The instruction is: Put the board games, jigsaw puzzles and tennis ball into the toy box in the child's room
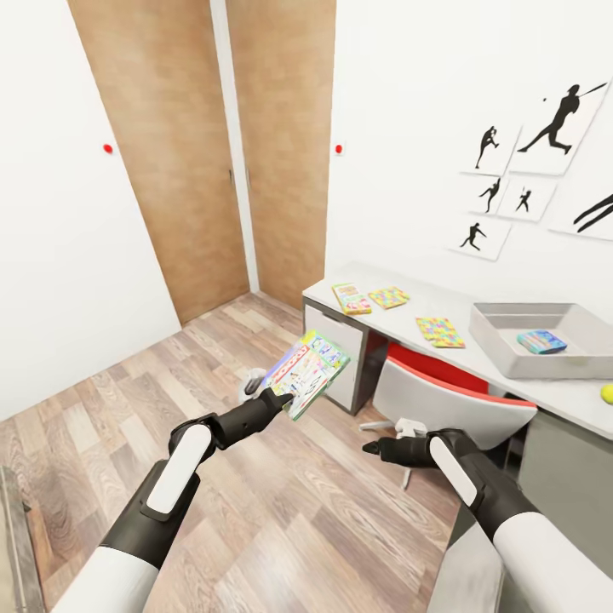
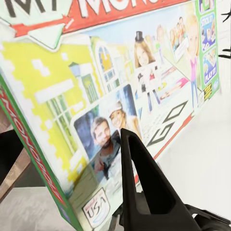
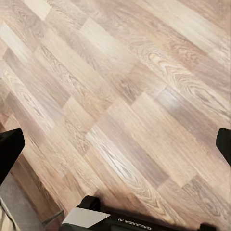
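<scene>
White walls with black baseball prints [image 1: 545, 128] back my desk [image 1: 443, 300], where the grey toy box [image 1: 502, 345] holds one small blue board game [image 1: 541, 341]. Beside it on the desk lie two jigsaw puzzles [image 1: 440, 331], a Skip-Bo box [image 1: 351, 298] and, past the box, the tennis ball [image 1: 607, 392]. My left claw [image 1: 285, 397] is clamped on the green-edged board game [image 2: 120, 96], held tilted above the plank floor [image 3: 115, 106], well short of the toy box. My right claw [image 1: 372, 446] holds nothing, fingers spread wide.
</scene>
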Robot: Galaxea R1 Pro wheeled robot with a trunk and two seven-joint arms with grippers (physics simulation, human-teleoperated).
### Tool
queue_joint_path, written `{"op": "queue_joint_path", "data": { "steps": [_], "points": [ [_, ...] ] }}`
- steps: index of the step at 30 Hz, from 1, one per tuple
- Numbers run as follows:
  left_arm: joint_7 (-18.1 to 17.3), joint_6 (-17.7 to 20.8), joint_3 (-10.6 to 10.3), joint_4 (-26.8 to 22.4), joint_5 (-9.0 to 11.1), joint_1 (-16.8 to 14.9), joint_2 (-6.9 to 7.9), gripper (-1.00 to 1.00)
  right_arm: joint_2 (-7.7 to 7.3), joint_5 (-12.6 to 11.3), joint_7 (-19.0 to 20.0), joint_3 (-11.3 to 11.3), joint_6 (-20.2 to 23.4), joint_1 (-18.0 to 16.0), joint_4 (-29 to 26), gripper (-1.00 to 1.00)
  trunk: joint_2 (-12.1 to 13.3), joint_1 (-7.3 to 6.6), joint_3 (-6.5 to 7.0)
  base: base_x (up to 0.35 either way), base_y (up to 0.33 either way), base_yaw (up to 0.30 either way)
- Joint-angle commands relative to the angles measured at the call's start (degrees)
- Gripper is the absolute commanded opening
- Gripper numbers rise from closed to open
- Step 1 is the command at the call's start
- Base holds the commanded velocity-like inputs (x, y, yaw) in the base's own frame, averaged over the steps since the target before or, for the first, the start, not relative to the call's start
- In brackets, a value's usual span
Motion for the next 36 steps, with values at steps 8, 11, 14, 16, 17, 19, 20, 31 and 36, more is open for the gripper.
{"op": "queue_joint_path", "data": {
  "steps": [8, 11, 14, 16, 17, 19, 20, 31, 36],
  "points": [
    [0.2, 0.2, 0.0, 0.0, 0.3, -0.1, -0.03, -1.00, -0.08, 0.3, 0.3, 0.1, 0.2, 0.0, -0.1, 1.00, -0.1, 0.03, -0.11, 0.002, 0.001, 0.281],
    [0.2, 0.2, 0.0, 0.0, 0.3, -0.1, -0.03, -1.00, -0.08, 0.3, 0.3, 0.1, 0.2, 0.0, -0.1, 1.00, -0.1, 0.03, -0.11, 0.000, 0.000, 0.292],
    [0.2, 0.2, 0.0, 0.0, 0.3, -0.1, -0.03, -1.00, -0.10, 0.3, 0.4, 0.1, 0.2, 0.0, -0.1, 1.00, -0.1, 0.03, -0.11, 0.000, 0.000, 0.294],
    [0.3, 0.2, 0.0, 0.0, 0.3, -0.1, -0.03, -1.00, -0.12, 0.3, 0.4, 0.1, 0.2, 0.0, -0.1, 1.00, -0.1, 0.03, -0.11, 0.000, 0.000, 0.295],
    [0.3, 0.2, 0.0, 0.0, 0.3, -0.1, -0.03, -1.00, -0.12, 0.3, 0.4, 0.1, 0.2, 0.0, -0.1, 1.00, -0.1, 0.03, -0.11, 0.000, 0.000, 0.295],
    [0.3, 0.2, 0.0, 0.0, 0.3, -0.1, -0.03, -1.00, -0.14, 0.3, 0.4, 0.1, 0.2, 0.0, -0.1, 1.00, -0.1, 0.03, -0.11, 0.000, 0.000, 0.258],
    [0.3, 0.2, -0.1, 0.0, 0.3, -0.1, -0.03, -1.00, -0.15, 0.3, 0.4, 0.1, 0.2, 0.0, -0.1, 1.00, -0.1, 0.03, -0.11, 0.000, 0.000, 0.192],
    [0.3, 0.2, -0.1, 0.0, 0.2, -0.1, -0.03, -1.00, -0.19, 0.3, 0.4, 0.1, 0.2, 0.0, -0.1, 1.00, -0.1, 0.03, -0.11, 0.050, 0.000, 0.079],
    [0.3, 0.2, -0.1, 0.0, 0.2, -0.1, -0.02, -1.00, -0.22, 0.3, 0.5, 0.1, 0.2, 0.0, -0.1, 1.00, -0.1, 0.03, -0.11, 0.230, 0.000, 0.019]
  ]
}}
